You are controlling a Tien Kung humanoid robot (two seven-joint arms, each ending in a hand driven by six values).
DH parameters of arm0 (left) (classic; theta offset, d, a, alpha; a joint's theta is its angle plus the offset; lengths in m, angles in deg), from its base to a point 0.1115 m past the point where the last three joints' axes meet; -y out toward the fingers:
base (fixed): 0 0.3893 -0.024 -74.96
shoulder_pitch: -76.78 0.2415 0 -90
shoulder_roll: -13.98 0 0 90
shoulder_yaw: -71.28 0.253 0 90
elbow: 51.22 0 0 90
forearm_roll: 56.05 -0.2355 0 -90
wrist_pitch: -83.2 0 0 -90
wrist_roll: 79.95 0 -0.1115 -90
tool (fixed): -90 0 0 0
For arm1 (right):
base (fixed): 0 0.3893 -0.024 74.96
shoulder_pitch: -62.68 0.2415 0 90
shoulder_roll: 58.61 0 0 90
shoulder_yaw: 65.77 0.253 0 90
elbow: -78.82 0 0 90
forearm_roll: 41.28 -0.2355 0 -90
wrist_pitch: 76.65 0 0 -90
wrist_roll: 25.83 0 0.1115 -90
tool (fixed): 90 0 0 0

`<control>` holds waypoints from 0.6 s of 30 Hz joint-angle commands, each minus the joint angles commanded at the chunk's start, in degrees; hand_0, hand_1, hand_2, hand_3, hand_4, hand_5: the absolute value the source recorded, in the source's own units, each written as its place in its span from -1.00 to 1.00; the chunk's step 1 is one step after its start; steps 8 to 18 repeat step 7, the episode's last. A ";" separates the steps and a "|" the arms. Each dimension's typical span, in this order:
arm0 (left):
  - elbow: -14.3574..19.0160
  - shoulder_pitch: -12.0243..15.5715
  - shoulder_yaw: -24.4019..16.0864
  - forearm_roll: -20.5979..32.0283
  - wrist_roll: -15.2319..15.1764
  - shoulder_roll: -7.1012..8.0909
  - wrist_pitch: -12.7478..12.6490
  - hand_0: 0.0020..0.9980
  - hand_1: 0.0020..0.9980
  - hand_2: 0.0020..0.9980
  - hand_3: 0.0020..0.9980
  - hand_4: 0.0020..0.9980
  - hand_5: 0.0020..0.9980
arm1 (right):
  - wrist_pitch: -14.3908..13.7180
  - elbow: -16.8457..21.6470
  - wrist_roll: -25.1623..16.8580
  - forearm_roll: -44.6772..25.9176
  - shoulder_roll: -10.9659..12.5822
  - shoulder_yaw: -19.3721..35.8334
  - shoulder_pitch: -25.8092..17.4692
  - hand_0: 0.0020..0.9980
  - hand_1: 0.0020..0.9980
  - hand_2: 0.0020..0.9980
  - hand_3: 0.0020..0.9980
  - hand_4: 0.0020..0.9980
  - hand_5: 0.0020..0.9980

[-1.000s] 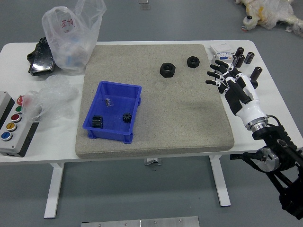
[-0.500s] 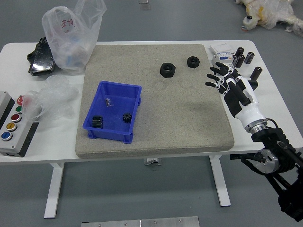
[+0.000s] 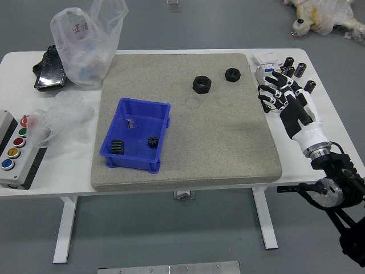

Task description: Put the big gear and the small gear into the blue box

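Relaxed and empty, the right robot hand [image 3: 297, 116] is drawing rightward; the blue box [image 3: 132, 162] is holding the big gear [image 3: 117, 146] and small gear [image 3: 153, 141], seemingly completing placement.

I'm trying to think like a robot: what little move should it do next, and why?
Probably ease the right hand away from the table: the big gear and the small gear both lie in the blue box, and that hand looks open and empty.

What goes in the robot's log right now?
right hand: open, nothing held | blue box: big gear, small gear inside
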 joint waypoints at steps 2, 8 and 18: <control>-0.01 -0.08 -0.06 -0.05 0.06 0.03 0.07 0.32 -0.29 -0.22 0.30 0.46 -0.23 | 0.00 -0.02 0.01 0.02 -0.04 0.10 -0.06 0.17 0.32 0.41 0.37 0.35 -0.20; -0.04 -0.19 -0.16 -0.12 0.16 0.09 0.16 0.32 -0.29 -0.22 0.30 0.46 -0.23 | 0.02 -0.15 0.01 0.05 0.03 0.43 -0.24 0.17 0.32 0.41 0.37 0.35 -0.20; -0.04 -0.19 -0.16 -0.12 0.16 0.09 0.16 0.32 -0.29 -0.22 0.30 0.46 -0.23 | 0.02 -0.15 0.01 0.05 0.03 0.43 -0.24 0.17 0.32 0.41 0.37 0.35 -0.20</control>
